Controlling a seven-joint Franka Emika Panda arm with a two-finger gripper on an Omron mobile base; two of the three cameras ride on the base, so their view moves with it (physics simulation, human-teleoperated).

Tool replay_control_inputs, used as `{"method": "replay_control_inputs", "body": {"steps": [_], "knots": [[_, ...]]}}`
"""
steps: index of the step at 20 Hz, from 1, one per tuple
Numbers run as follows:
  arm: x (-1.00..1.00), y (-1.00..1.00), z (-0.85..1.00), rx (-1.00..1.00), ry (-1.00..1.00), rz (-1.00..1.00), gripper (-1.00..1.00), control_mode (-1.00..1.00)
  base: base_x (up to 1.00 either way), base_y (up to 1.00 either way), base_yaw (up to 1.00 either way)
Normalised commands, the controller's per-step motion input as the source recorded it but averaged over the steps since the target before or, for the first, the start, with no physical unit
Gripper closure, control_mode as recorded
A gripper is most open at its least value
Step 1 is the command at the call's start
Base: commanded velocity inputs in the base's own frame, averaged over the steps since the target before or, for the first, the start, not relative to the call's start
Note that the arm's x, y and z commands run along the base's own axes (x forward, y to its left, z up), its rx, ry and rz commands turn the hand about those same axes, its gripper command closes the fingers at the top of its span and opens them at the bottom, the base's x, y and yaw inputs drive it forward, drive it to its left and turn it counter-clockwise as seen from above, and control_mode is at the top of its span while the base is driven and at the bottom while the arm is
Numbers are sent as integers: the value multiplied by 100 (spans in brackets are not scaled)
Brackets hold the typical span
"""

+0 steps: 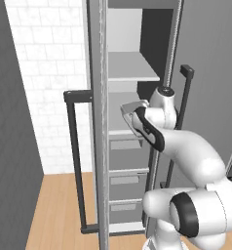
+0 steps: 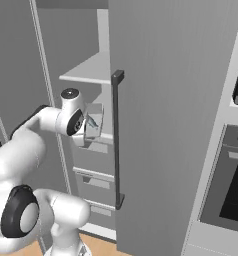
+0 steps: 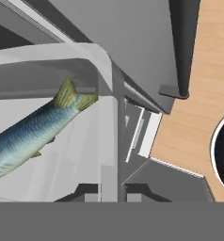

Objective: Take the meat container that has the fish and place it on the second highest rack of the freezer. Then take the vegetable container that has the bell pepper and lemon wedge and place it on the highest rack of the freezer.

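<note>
The hand (image 3: 110, 188) is clamped on the meat container (image 3: 62, 155) holding the fish (image 3: 29, 134), raised at the open freezer (image 1: 130, 73) by its lower shelf; placing remains, vegetable container untouched.

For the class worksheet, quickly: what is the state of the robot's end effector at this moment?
End effector: closed on the rim of the clear container that holds the fish, at the open freezer.

Clear meat container (image 3: 62, 155) holding the silver-blue fish (image 3: 34, 134) is held in the gripper at the open freezer (image 1: 130, 73).
</note>
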Motion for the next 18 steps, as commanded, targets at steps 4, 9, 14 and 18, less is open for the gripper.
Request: {"method": "replay_control_inputs", "body": {"steps": [4, 9, 14, 18], "knots": [[43, 0, -22, 0, 0, 0, 100, -100, 0, 0, 0], [44, 0, -14, 0, 0, 0, 100, -100, 0, 0, 0], [41, 0, -34, 0, -1, 0, 100, -100, 0, 0, 0], [47, 0, -21, 0, 0, 0, 100, -100, 0, 0, 0]]}}
